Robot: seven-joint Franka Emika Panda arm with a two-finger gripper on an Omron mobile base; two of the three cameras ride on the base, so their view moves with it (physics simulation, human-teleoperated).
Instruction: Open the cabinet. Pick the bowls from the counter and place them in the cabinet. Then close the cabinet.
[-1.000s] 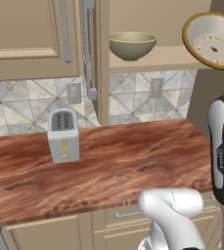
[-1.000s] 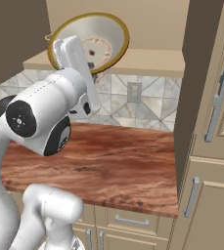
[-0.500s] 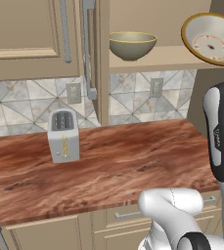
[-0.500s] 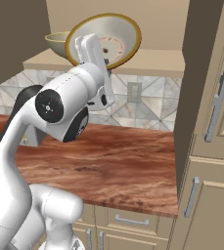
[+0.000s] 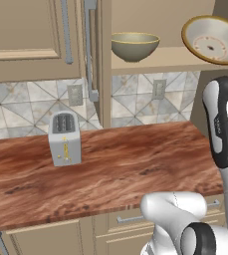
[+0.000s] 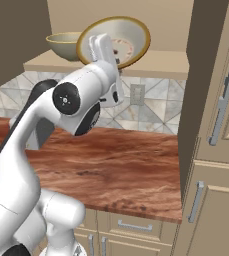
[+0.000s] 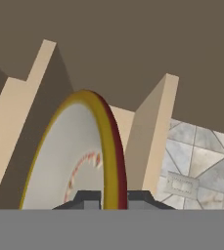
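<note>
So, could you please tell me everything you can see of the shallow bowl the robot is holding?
The shallow bowl is wide, glazed and ceramic-looking, with a yellow rim, a cream inside and a reddish centre mark. It is tipped steeply on edge above the cabinet shelf, right of the deep bowl. The gripper is shut on its rim.

My arm is raised high with the wrist bent, and my gripper is pinched tight on the rim of the shallow bowl, holding it tilted
</note>
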